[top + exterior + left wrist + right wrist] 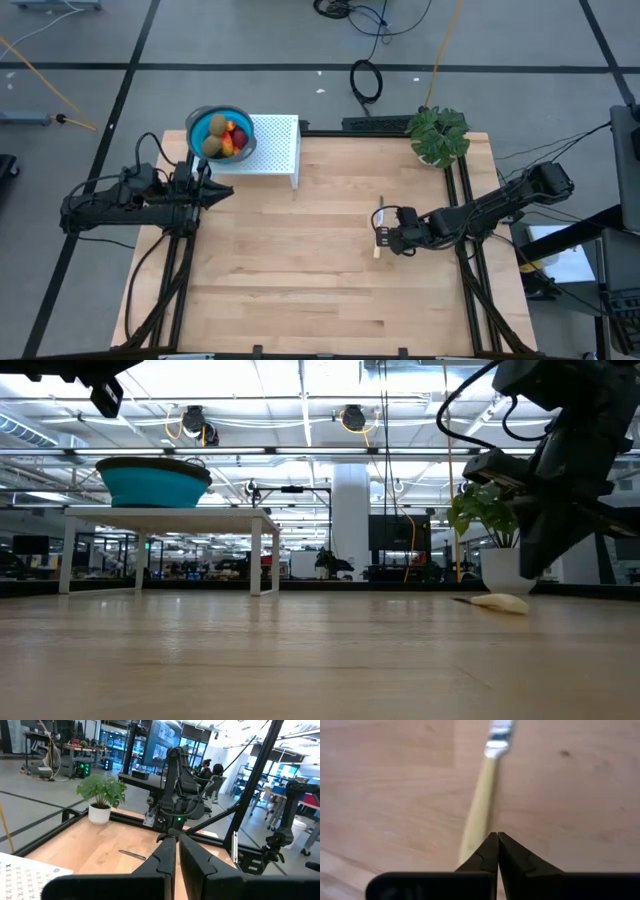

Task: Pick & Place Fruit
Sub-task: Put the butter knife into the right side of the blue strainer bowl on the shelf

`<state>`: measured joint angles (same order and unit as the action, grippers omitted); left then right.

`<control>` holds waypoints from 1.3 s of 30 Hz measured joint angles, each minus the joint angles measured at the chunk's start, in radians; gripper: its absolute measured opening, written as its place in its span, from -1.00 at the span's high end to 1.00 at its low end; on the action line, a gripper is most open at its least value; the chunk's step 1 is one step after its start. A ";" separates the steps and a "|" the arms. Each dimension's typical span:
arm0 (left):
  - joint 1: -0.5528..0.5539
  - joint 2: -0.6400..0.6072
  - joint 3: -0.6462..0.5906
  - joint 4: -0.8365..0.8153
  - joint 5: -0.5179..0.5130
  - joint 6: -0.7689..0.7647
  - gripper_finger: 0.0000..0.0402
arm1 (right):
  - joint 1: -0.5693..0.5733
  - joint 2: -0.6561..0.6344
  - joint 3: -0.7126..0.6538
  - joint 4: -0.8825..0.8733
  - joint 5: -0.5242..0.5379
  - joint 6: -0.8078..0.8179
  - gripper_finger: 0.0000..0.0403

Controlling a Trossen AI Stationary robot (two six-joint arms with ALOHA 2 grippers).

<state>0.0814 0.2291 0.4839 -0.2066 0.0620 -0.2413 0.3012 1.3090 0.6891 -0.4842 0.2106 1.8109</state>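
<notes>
Fruit [226, 139]: seen from above piled in a blue bowl [199, 125]; a brown-green kiwi oval, a red-orange piece and a dark red ball can be made out, the rest being too small to tell apart.
Blue bowl: set on the left end of a small white stand [275, 147] at the far left part of the worktop [300, 270]; in the low view only the bowl's outside [155, 482] is shown on the stand [170, 515], the fruit being hidden behind the rim.
Left tool [222, 190]: held at the left edge of the worktop, just in front of the stand, pointed toward the right side; its fingers [165, 860] are seen pressed together with nothing between them.
Right tool [381, 233]: lowered near the worktop at centre right, directly over a pale yellow utensil [379, 225]; its fingers [489, 852] are closed together, tips meeting above the utensil's handle [477, 815], nothing being gripped.
Utensil: laid flat on the wood, metal end pointing to the far edge.
Potted plant [439, 134]: placed at the far right corner of the worktop.
</notes>
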 joint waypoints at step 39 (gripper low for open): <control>0.000 0.000 0.000 -0.008 0.000 0.001 0.89 | 0.005 -0.002 0.001 0.189 -0.008 -0.078 -0.08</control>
<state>0.0815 0.2295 0.4839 -0.2142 0.0616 -0.2401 0.3064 1.3071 0.6901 -0.2949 0.2028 1.7334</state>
